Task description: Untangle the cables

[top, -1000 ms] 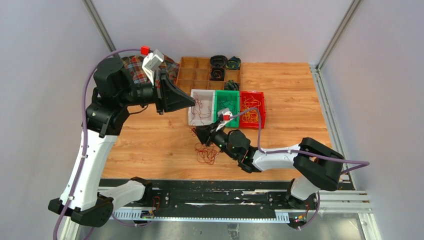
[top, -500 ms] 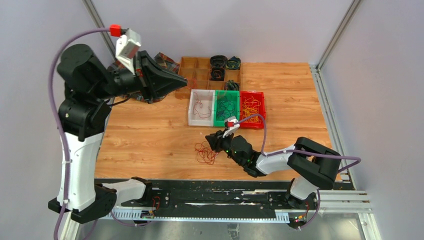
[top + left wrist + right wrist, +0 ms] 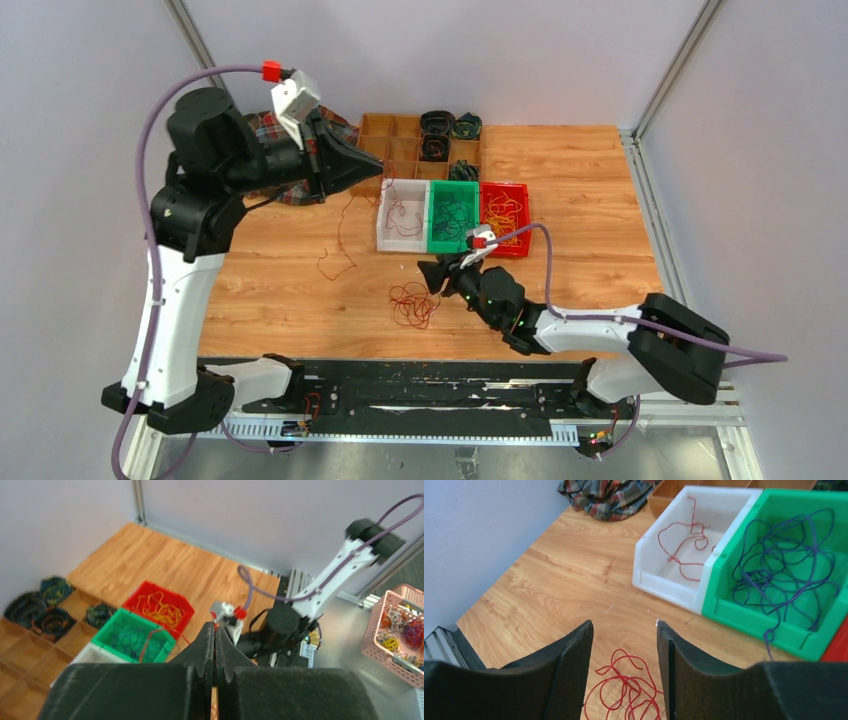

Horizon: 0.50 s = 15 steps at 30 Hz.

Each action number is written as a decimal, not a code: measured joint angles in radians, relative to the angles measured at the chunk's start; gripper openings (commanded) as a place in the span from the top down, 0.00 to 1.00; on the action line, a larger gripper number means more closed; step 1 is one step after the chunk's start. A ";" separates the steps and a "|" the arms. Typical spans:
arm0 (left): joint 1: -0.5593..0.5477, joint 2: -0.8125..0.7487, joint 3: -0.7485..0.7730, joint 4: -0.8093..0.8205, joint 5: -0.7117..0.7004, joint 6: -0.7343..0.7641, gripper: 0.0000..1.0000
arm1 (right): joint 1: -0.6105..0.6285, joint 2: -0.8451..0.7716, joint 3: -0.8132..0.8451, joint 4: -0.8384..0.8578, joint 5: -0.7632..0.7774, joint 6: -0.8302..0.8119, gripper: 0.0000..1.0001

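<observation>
Bench [image 3: 300, 290]: wood-grain; white bin [image 3: 669, 587], green bin [image 3: 744, 620] and red bin [image 3: 526, 220] abut in a row toward its far edge, each containing cables [image 3: 784, 565]; left end effector [image 3: 384, 172] aloft, clamped on one red strand [image 3: 340, 225] hanging clear of the bench; right end effector [image 3: 432, 276] jaws parted, gripping nothing, low beside a red tangle [image 3: 412, 305] near the front edge.

Three plastic bins sit on the tabletop [image 3: 290, 290], namely one white bin [image 3: 383, 215], one green bin [image 3: 455, 186] and one red bin [image 3: 527, 215], alongside one wooden divider tray [image 3: 385, 150] holding four dark coils [image 3: 52, 621]. There is also one plaid cloth [image 3: 609, 497], one pink basket [image 3: 375, 630] and two end effectors, the left end effector [image 3: 383, 166] and the right end effector [image 3: 624, 630]. Outside the bins, the cables count as one red tangle [image 3: 412, 305] and one long red strand [image 3: 340, 240].
</observation>
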 measured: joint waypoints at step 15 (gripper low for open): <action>0.000 0.108 -0.296 0.055 -0.193 0.175 1.00 | -0.005 -0.262 -0.023 -0.280 0.147 -0.040 0.46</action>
